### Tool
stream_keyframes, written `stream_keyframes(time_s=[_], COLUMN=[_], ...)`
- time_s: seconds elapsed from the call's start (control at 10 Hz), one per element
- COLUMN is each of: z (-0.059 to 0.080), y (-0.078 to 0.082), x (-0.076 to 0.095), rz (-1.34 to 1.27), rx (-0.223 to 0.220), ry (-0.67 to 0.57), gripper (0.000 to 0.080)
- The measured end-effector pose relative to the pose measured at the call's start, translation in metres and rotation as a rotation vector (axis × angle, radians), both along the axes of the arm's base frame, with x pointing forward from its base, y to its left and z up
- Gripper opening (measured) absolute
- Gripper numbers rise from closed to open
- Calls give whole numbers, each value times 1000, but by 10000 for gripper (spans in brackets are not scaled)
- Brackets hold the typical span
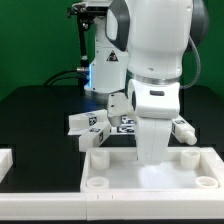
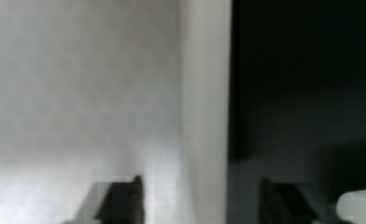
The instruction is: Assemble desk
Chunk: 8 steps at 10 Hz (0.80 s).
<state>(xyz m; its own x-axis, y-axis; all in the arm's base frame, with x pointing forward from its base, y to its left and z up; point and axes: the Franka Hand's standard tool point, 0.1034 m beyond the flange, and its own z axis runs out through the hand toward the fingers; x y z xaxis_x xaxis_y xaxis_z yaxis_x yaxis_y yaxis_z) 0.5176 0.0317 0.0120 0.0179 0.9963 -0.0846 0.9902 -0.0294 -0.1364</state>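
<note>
The gripper (image 2: 198, 200) is spread. Its two dark fingertips (image 2: 116, 200) stand apart, and the far rim (image 2: 203, 100) of the desk panel runs between them with a gap on each side, so it pinches nothing. In the wrist view the pale floor of the panel (image 2: 73, 100) is on one side of this rim and the black tabletop (image 2: 304, 90) is on the other side. A small white blurred shape (image 2: 363, 195) lies outside the rim near one fingertip. I cannot tell what it is.

In the exterior view the gripper (image 1: 150, 158) hangs straight down over the middle of the panel's far rim, and the white hand hides the fingertips there.

The panel (image 1: 150, 190) lies flat on the tabletop (image 1: 40, 110) with its open side up. A round socket (image 1: 97, 156) is in each corner.

Three legs with black-and-white tags lie on the tabletop just behind the panel's far rim:
- The first leg (image 1: 84, 123) is near the far corner on the exterior view's left.
- The second leg (image 1: 126, 124) is beside the first one, closer to the gripper.
- The third leg (image 1: 184, 128) is near the far corner on the exterior view's right.

A white block (image 1: 6, 165) sits well apart from the panel, at the exterior view's left edge.
</note>
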Motion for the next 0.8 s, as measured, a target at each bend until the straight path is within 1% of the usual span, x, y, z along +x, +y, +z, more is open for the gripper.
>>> stream_keyframes(time_s=[0.1, 0.2, 0.3, 0.4, 0.5, 0.6, 0.8], z=[0, 3, 17, 31, 43, 47, 44], y=[0, -1, -3, -3, 3, 8, 5], x=[0, -1, -4, -7, -9, -9, -10], rz=[0, -6, -27, -66, -103, -104, -108], rx=[0, -7, -20, -33, -57, -60, -60], ry=[0, 8, 11, 0, -25, -37, -31], gripper=[466, 584, 584, 636, 646, 646, 649])
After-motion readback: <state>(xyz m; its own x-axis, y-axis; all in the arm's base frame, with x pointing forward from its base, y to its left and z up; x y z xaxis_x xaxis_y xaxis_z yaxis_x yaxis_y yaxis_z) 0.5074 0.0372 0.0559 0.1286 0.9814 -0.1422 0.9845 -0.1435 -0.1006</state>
